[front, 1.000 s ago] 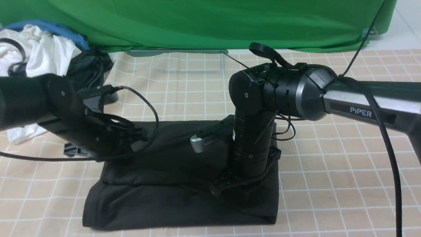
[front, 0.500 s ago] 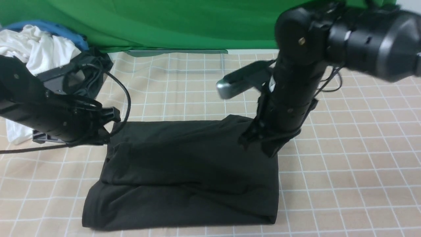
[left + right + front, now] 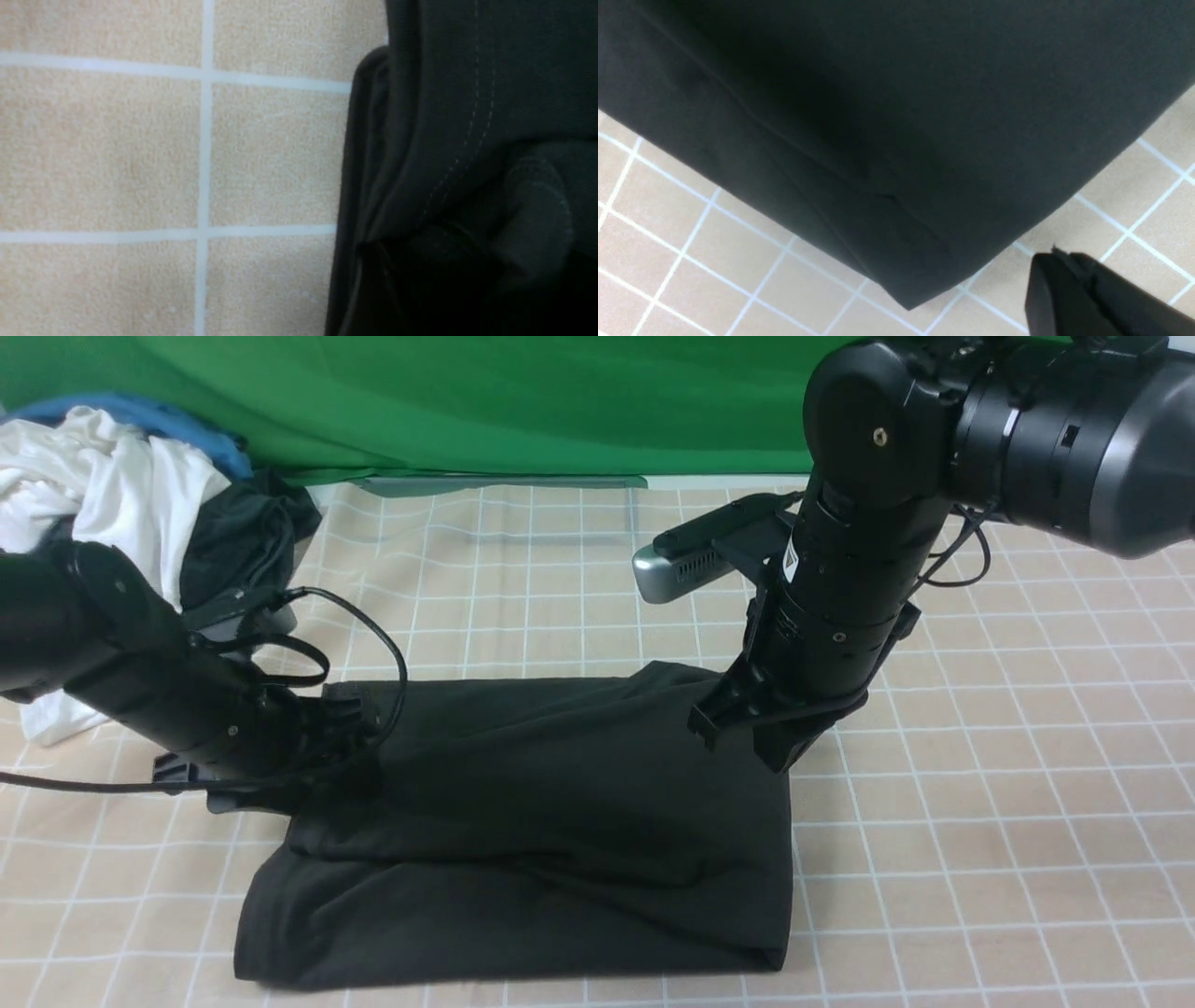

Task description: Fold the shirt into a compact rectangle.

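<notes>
The black shirt [image 3: 560, 821] lies folded into a thick rectangle on the checked cloth, its layered left edge [image 3: 444, 116] close up in the left wrist view. My left gripper [image 3: 350, 733] sits low at the shirt's far left corner, its tips dark against the fabric, so I cannot make out how the jaws stand. My right gripper [image 3: 780, 751] hangs just above the far right corner, clear of the shirt [image 3: 896, 116]. Its two fingers are pressed together with nothing between them, shown over bare cloth as the right gripper [image 3: 1057, 261] in the right wrist view.
A heap of clothes sits at the far left: a white garment [image 3: 112, 476] and a dark garment [image 3: 243, 537]. A green backdrop [image 3: 560, 401] closes off the far side. The beige checked cloth [image 3: 980, 849] covers the table.
My right arm has lifted off the right side of the shirt and gone up to the far right corner. My left arm swung out to the left, then came back to the shirt's far left corner.
</notes>
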### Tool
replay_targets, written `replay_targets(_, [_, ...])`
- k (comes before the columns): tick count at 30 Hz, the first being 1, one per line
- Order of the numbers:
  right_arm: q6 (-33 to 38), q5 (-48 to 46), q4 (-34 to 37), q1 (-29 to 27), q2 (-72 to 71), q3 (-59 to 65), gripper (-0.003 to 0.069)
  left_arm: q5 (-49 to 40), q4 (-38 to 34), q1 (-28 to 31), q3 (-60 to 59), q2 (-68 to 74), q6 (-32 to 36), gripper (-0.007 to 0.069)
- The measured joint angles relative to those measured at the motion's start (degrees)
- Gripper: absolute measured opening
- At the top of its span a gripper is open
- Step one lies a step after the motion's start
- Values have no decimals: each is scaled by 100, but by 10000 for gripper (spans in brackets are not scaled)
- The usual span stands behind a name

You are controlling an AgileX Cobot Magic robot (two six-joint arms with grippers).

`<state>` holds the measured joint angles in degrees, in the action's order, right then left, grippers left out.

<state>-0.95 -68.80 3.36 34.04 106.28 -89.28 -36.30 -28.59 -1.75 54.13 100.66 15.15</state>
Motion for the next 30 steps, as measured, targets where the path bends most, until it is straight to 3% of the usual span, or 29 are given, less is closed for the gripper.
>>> replay_targets(1, [8, 0, 0, 0, 0, 0, 38, 6, 6, 0, 0, 0, 26, 351])
replay_targets(2, [30, 11, 0, 0, 0, 0, 38, 6, 6, 5, 0, 0, 80, 244])
replay_targets(5, [53, 18, 0, -4, 0, 0, 38, -48, -35, 5, 0, -86, 223, 73])
replay_targets(8, [95, -51, 0, -12, 0, 0, 38, -125, -46, 5, 0, -386, 282, 39])
replay_targets(15, [155, -92, 0, -70, 8, 11, 42, 19, -88, 5, 0, -1216, 238, 37])
replay_targets(24, [277, -92, 36, -70, 36, 11, 51, 623, -32, 5, -10, -947, 209, 41])
replay_targets(28, [277, -92, 76, -70, 36, 11, 58, 787, 10, 5, -21, -801, 209, 121])
replay_targets(30, [277, -92, 69, -70, 36, 11, 74, 776, 103, 5, 29, -801, 209, 219])
